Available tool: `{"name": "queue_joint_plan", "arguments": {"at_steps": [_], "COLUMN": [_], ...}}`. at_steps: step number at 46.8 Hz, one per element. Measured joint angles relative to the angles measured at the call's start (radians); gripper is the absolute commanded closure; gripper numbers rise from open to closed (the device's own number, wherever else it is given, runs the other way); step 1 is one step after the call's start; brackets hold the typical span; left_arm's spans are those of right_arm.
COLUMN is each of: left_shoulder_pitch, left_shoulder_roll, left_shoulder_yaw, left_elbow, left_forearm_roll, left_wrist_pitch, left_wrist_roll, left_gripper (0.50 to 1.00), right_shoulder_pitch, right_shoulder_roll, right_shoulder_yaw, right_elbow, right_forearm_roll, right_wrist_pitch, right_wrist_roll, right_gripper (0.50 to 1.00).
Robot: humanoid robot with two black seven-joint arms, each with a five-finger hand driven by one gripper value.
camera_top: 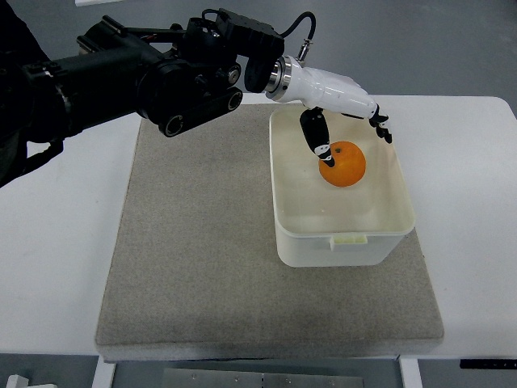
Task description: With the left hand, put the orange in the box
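The orange [343,165] lies inside the white plastic box [339,242], toward its far side. My left hand [353,137], white with black fingertips, reaches in from the upper left over the box's far rim. Its fingers are spread: the thumb [317,133] points down to the orange's upper left edge, and the other fingers [378,123] stretch out past the orange without wrapping it. Whether the thumb tip touches the fruit I cannot tell. The black forearm [161,77] crosses the upper left of the picture.
The box stands on the right part of a grey felt mat [202,242], which lies on a white table [56,267]. The table's near edge and some frame parts show at the bottom.
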Motion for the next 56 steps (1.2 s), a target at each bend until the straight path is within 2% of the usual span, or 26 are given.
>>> {"name": "queue_joint_plan", "arguments": {"at_steps": [12,28,35,42,56], "left_shoulder_pitch": [-0.001,0.042,0.054,0.086,0.273], "left_shoulder_roll": [0.000,0.000,0.000,0.000,0.000], "left_shoulder_yaw": [-0.001,0.053,0.136,0.177,0.236], "left_elbow": [0.072,0.370,0.425,0.462,0.710], "left_forearm_roll": [0.002,0.020,0.013,0.010,0.009], "left_wrist_pitch": [0.009,0.010,0.018,0.055,0.160], "left_wrist_roll": [0.000,0.000,0.000,0.000,0.000], "left_gripper": [0.643,0.643,0.643,0.641,0.641], "right_shoulder_pitch": [0.001,0.000,0.000,0.000,0.000], "right_shoulder_roll": [0.000,0.000,0.000,0.000,0.000], "right_shoulder_yaw": [0.000,0.000,0.000,0.000,0.000], "right_elbow": [0.000,0.000,0.000,0.000,0.000], "right_forearm_roll": [0.000,0.000,0.000,0.000,0.000], "right_wrist_pitch": [0.000,0.000,0.000,0.000,0.000], "right_wrist_roll": [0.000,0.000,0.000,0.000,0.000], "right_gripper": [0.556,0.556,0.556,0.556,0.556]}}
